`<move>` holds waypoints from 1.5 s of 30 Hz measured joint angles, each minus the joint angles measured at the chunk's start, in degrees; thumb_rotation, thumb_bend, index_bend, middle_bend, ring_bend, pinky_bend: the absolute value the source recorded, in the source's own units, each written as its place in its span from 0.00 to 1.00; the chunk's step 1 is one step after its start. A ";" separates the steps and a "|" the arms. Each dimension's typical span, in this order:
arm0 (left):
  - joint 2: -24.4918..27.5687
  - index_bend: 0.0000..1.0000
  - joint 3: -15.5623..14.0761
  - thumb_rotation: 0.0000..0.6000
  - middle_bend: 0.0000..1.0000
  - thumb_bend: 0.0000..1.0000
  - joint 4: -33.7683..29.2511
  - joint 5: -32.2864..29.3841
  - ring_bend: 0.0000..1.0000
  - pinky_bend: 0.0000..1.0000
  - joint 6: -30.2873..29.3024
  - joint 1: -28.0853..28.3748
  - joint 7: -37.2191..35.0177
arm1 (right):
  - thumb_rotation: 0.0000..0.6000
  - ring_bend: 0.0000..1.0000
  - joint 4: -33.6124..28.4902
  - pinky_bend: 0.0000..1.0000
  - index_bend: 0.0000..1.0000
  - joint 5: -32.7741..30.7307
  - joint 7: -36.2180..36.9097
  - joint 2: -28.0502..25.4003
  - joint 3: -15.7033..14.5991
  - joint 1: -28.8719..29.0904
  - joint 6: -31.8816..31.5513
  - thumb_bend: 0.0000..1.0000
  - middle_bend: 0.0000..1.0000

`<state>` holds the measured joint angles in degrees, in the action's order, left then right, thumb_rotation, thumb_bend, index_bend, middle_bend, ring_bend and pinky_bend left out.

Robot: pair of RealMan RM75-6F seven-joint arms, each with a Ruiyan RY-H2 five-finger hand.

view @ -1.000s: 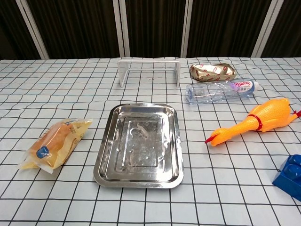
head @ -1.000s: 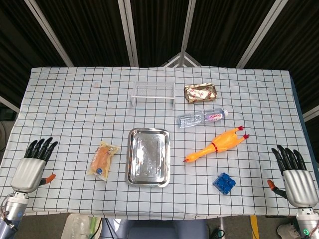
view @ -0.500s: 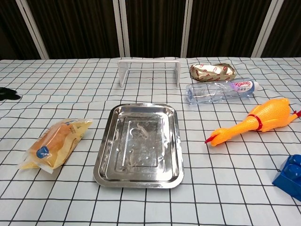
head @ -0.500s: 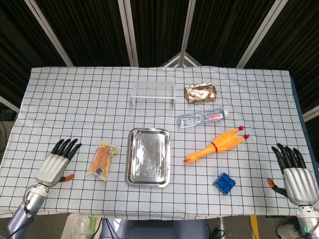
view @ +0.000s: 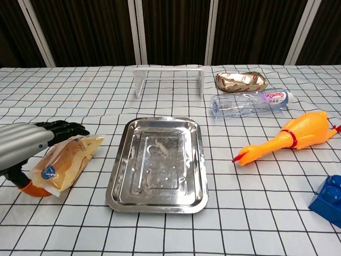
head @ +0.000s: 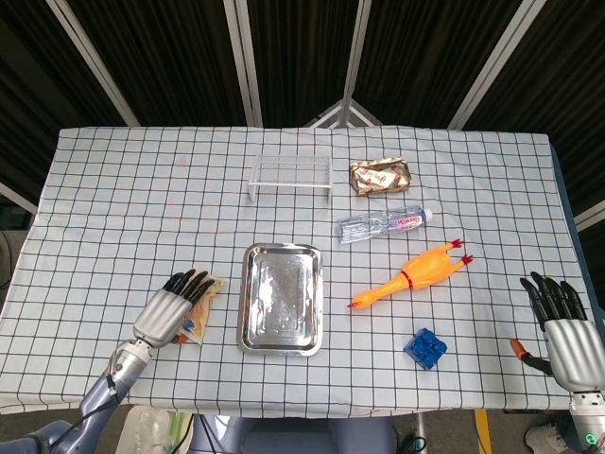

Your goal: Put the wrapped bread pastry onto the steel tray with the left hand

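The wrapped bread pastry [head: 201, 310] [view: 68, 159] lies flat on the checked cloth, just left of the steel tray [head: 282, 252] [view: 115, 181], which holds nothing. My left hand [head: 171, 310] [view: 25, 142] hovers over the pastry's left side, its dark fingers stretched out and apart above the wrapper. Its orange thumb tip sits by the pastry's near end. I cannot see a grip on the wrapper. My right hand [head: 563, 338] rests at the table's near right corner, fingers spread, holding nothing; the chest view does not show it.
A clear plastic rack [head: 290, 174] [view: 169, 80] stands behind the tray. To the right lie a gold-wrapped snack [head: 381, 175] [view: 241, 80], a water bottle [head: 383, 224] [view: 249, 102], an orange rubber chicken [head: 414, 274] [view: 287, 137] and a blue block [head: 425, 347] [view: 328, 198].
My left hand has moved right from the table's near left corner until it is over the pastry. The pastry, the tray and the right hand have stayed almost in place.
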<state>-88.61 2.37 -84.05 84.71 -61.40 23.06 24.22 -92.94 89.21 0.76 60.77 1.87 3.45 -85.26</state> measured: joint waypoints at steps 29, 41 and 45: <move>-7.52 0.34 6.63 1.00 0.45 0.15 -6.16 1.19 0.38 0.44 -4.87 6.83 9.02 | 1.00 0.00 -0.07 0.00 0.00 0.76 2.19 -0.61 -0.27 0.22 0.05 0.30 0.00; -20.02 0.02 10.10 1.00 0.04 0.06 5.39 -8.10 0.03 0.28 3.24 15.67 12.34 | 1.00 0.00 1.78 0.00 0.00 0.81 6.87 -2.04 -0.06 0.17 -0.53 0.30 0.00; -18.53 0.00 9.69 1.00 0.00 0.00 3.45 -8.43 0.00 0.19 3.77 15.61 9.79 | 1.00 0.00 1.76 0.00 0.00 0.92 6.31 -1.97 -0.19 0.17 -0.43 0.30 0.00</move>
<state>-107.15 12.05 -80.60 76.28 -57.62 38.67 34.01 -91.18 90.13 7.07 58.80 1.68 3.63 -85.69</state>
